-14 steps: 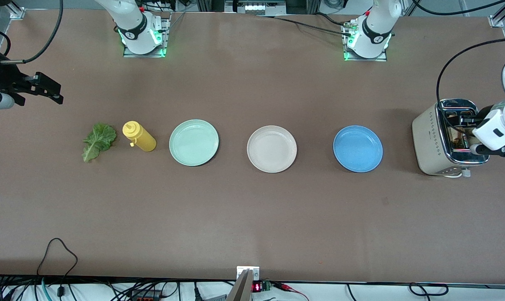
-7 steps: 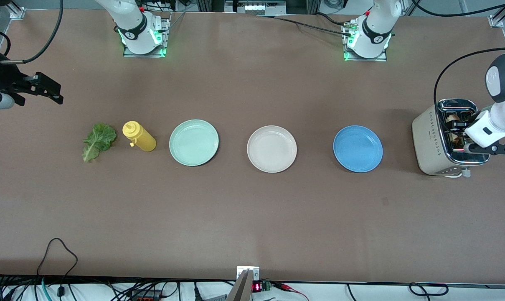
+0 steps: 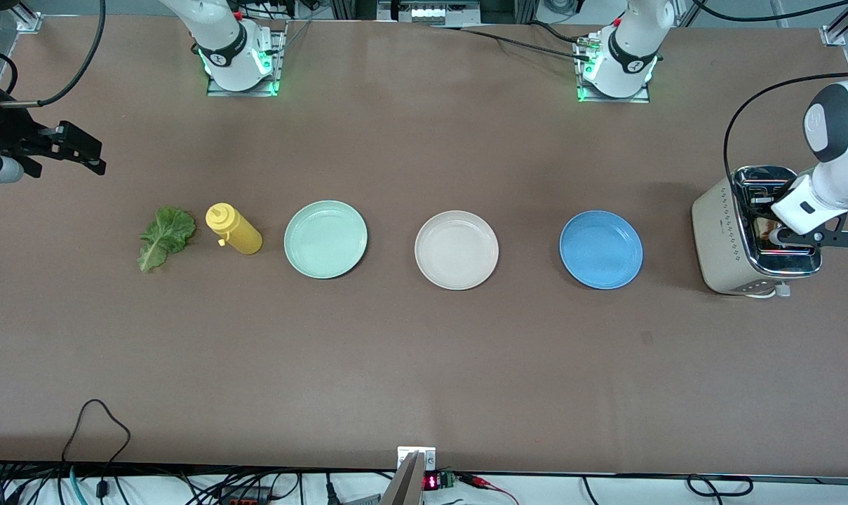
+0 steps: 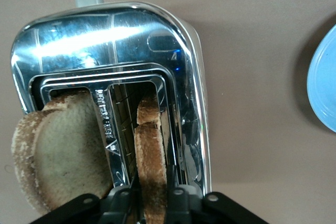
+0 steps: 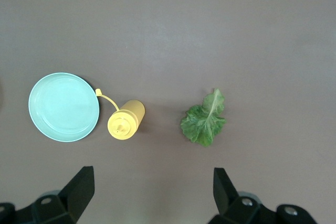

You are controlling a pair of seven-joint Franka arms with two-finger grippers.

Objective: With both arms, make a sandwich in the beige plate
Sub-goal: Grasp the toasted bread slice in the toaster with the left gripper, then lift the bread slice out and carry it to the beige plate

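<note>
- beige plate point(image 3: 456, 250): off-white
- two other plates: mint green point(image 3: 325, 239), blue point(image 3: 601, 250)
- bottle point(image 3: 233, 229): yellow
- lettuce point(image 3: 165, 237): green
- toaster point(image 3: 753, 231): chrome and cream
- bench point(image 3: 424, 351): brown

Front view: a high camera across the table point(image 3: 424, 365) faces the arm bases at 12 o'clock. Left wrist view: close, straight down onto the toaster point(image 4: 113, 103), with the blue plate point(image 4: 324, 85) at 3 o'clock; both also appear in the front view. Right wrist view: higher, looking down on lettuce point(image 5: 203, 119), bottle point(image 5: 125, 120) and green plate point(image 5: 63, 107), likewise shared.
</note>
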